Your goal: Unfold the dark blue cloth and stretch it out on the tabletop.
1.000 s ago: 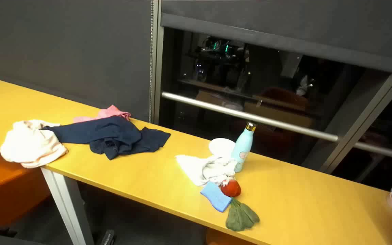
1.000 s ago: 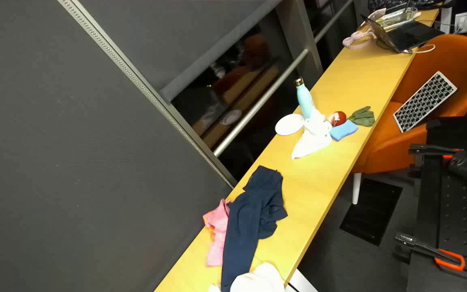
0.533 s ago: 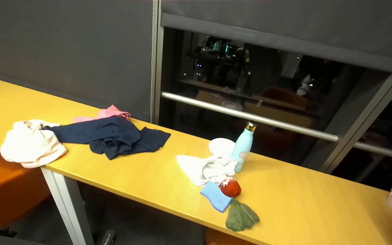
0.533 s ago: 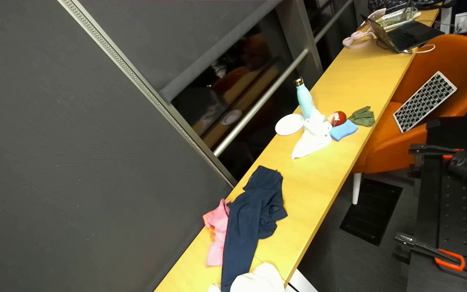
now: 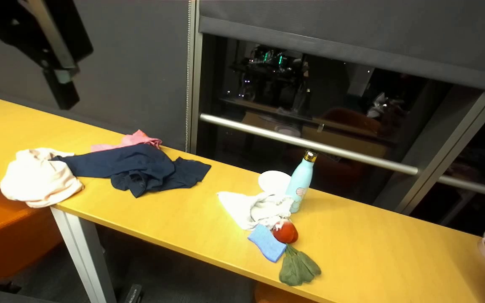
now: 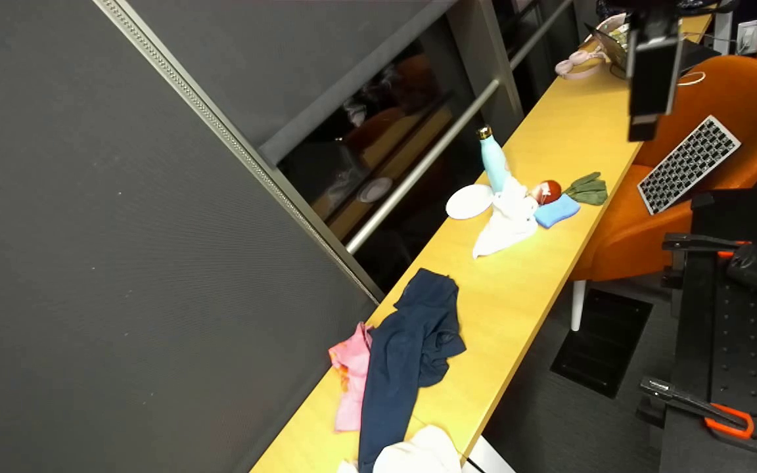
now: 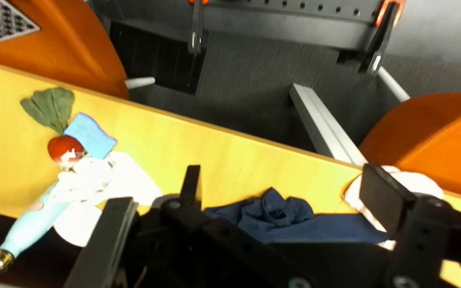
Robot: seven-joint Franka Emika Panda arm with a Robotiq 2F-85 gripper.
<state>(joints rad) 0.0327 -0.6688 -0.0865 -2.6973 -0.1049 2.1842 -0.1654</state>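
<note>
The dark blue cloth [image 5: 141, 166] lies crumpled and partly folded on the yellow tabletop [image 5: 183, 219]. It also shows in an exterior view [image 6: 408, 351], with one long strip reaching a cream cloth [image 5: 40, 179] and a bunched part with a raised fold. My gripper shows at the top of both exterior views [image 5: 61, 90] [image 6: 644, 125], high above the table and apart from the cloth. In the wrist view the gripper [image 7: 288, 186] has its fingers wide apart with nothing between them. The dark blue cloth [image 7: 290, 224] shows beyond the fingers, its lower part hidden by the gripper body.
A pink cloth [image 6: 352, 368] lies against the blue cloth on the window side. Farther along stand a light blue bottle [image 5: 301, 181], a white plate [image 5: 273, 181], a white cloth [image 5: 263, 210], a red object [image 5: 286, 232], a blue sponge [image 5: 267, 244] and green leaves [image 5: 299, 267].
My gripper has come into the top of both exterior views, where no arm showed before. The dark blue cloth and the other things on the table have not moved.
</note>
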